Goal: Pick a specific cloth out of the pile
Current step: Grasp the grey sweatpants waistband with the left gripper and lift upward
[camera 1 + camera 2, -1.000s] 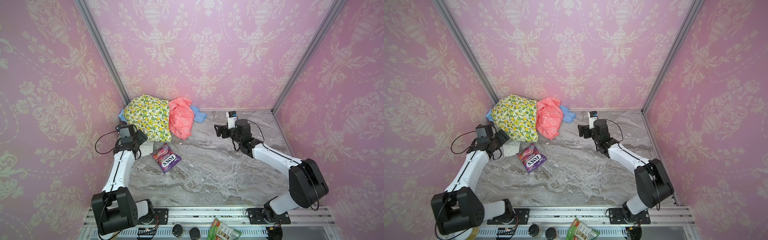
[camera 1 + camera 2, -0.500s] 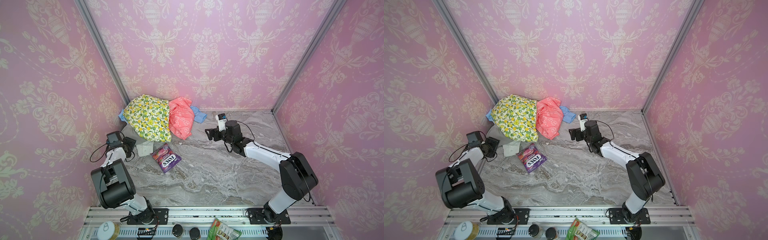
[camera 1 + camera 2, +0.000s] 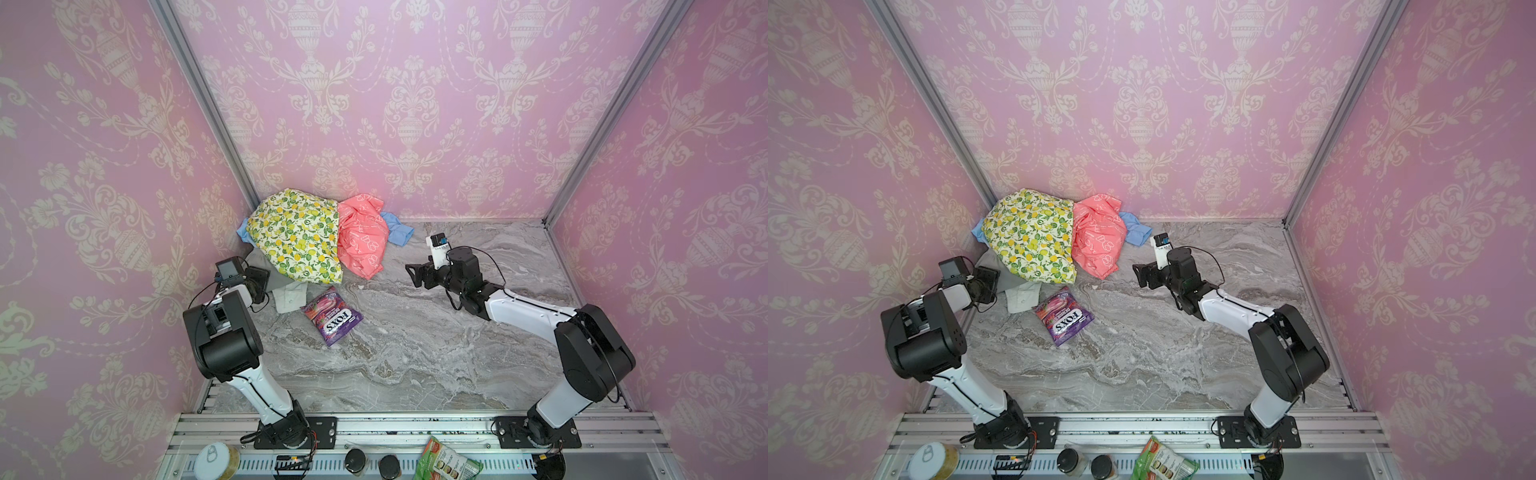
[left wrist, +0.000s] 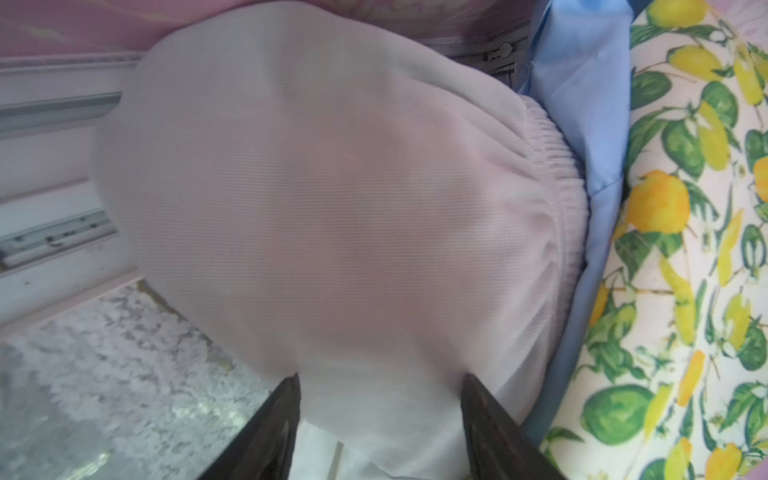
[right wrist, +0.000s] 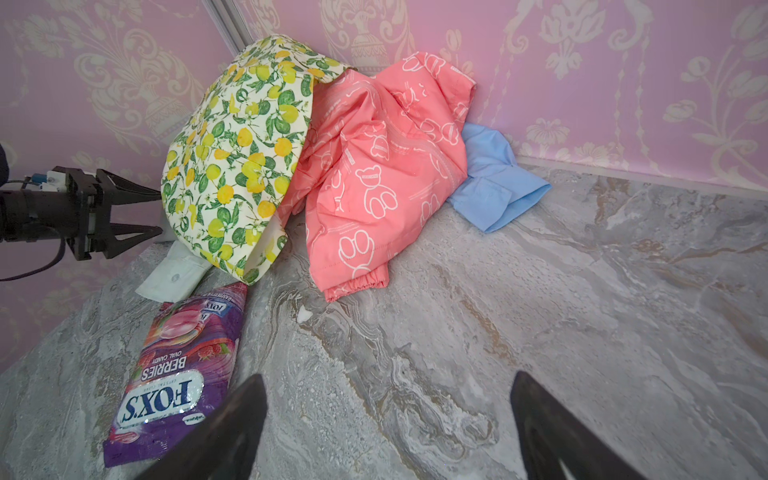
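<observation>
Cloth (image 3: 280, 284) not out yet: sits under lower-left edge of pile (image 3: 295, 241) in both top views, L fingers (image 4: 278, 419) half-spread astride it, grip unclear; R fingers (image 5: 237, 415) spread wide; pull-out left to do.

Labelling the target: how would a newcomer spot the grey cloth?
The pile sits in the back-left corner. Under its lemon cloth, beside the left hand, the grey cloth pokes out. Plain grey, gathered hem; neighbours are printed, blue or white.
</observation>
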You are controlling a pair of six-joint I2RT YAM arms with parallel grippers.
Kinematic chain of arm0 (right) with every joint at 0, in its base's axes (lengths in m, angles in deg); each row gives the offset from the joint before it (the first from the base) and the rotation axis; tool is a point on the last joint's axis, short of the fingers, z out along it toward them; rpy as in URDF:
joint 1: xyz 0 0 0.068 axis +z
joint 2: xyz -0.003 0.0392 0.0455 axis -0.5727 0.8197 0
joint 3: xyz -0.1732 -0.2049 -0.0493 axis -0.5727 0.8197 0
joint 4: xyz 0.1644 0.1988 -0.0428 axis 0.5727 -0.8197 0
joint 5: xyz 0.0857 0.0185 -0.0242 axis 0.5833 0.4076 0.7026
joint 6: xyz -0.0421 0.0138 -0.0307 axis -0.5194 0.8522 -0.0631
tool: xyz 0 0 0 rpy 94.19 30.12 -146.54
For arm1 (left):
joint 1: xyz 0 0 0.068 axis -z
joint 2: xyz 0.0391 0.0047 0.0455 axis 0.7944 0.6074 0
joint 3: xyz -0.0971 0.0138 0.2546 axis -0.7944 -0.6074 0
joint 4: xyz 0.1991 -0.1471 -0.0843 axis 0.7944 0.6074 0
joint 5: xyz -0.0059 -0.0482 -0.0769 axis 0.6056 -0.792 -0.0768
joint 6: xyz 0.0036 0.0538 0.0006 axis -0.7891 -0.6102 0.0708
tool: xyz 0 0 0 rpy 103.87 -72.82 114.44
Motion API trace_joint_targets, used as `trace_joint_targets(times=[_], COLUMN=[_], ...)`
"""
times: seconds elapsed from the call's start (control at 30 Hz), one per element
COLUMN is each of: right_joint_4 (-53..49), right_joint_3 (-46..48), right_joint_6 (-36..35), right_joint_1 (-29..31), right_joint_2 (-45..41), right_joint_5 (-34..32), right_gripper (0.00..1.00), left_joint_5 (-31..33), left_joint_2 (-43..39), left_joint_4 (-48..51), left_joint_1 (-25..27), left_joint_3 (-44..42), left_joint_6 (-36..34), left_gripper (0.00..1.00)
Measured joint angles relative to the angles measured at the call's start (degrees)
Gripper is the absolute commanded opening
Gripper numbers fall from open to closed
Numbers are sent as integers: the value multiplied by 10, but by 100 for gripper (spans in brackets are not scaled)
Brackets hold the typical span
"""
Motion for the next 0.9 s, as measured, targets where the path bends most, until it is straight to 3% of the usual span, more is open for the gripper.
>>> trace_joint_targets(times=[0.13,0.3,0.33,0.57,0.9], right_joint_4=[11,21,23,20,9], right_joint_3=[0,3,5,16,18], right_joint_6=[-7,-14,-15,-18,-21], right_joint_1=[1,1,1,1,1], right_joint_2=[0,0,0,0,-23], right_joint_5=[0,0,-1,-12,-28], right_gripper=[93,93,93,93,93], left_joint_5=[1,5,6,28,58], left_joint_2=[23,58,64,50,-122], left_joint_4=[-23,-52,-58,-49,14], left_joint_1=[4,24,28,41,54], left_joint_3=[12,27,30,36,49], left_joint_6=[7,21,22,12,-15], left_gripper=[51,4,0,0,0])
